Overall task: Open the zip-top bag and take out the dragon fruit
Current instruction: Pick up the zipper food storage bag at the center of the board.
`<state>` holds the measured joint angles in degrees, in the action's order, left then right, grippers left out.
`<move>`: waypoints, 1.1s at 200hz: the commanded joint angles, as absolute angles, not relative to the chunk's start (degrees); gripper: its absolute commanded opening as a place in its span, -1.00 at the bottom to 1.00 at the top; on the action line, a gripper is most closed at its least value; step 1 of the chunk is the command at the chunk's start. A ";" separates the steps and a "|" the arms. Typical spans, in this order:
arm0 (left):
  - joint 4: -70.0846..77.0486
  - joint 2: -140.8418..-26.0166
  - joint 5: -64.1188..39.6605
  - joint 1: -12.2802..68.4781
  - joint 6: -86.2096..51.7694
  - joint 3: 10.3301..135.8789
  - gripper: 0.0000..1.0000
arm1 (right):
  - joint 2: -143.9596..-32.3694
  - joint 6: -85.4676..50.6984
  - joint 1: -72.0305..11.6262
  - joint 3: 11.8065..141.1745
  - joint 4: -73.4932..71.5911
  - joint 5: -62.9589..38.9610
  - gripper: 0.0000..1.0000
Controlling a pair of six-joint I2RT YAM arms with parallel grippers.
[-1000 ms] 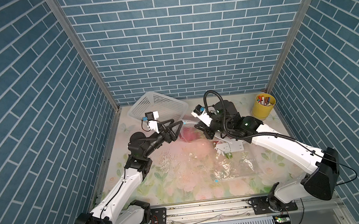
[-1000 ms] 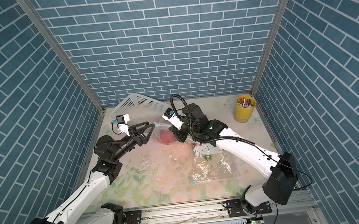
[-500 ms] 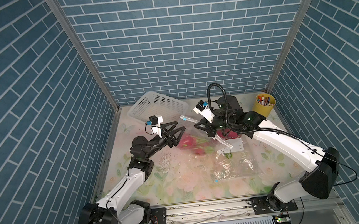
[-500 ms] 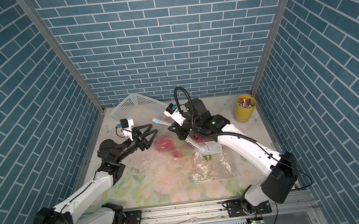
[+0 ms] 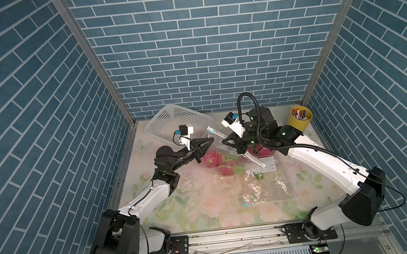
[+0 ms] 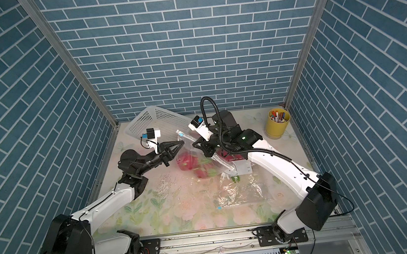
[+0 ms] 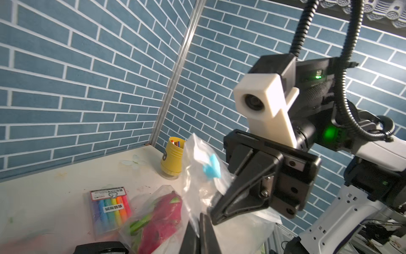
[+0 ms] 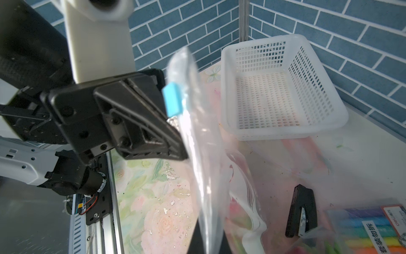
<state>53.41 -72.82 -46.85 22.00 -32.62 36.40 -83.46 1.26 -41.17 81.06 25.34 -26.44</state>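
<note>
Dragon fruit [image 5: 213,158] sags low in the clear zip-top bag [image 5: 248,158], not yet out, at six o'clock from the left gripper [image 5: 210,140] and seven o'clock from the right gripper [image 5: 224,143] in a top view, touching neither. Both grippers are pinched shut on the bag's top edge just beside the blue slider [image 5: 212,131], apparently to pull the mouth apart.

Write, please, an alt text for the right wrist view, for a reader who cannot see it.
The left gripper, jaws shut, pinches the edge of a clear zip-top bag close to its blue slider. Beyond the bag, an empty white basket stands on the floral table, and a black stapler lies nearby.
</note>
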 commanded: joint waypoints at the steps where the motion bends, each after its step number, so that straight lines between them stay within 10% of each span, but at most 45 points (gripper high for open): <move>1: 51.65 -72.14 -48.25 23.11 -32.14 37.99 -1.00 | -82.47 1.63 -40.87 81.53 26.06 -21.26 -0.21; 46: 47.96 -70.92 -46.53 23.93 -30.91 39.09 -1.00 | -78.43 6.05 -41.37 82.79 25.78 -11.27 0.30; 220: 43.51 -71.85 -46.41 25.14 -29.04 40.43 -1.00 | -82.61 14.73 -46.86 89.55 24.13 -7.66 0.02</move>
<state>43.59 -72.16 -45.95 24.75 -30.09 39.42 -81.60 13.52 -46.87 87.70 25.06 -6.76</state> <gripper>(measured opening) 0.050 0.516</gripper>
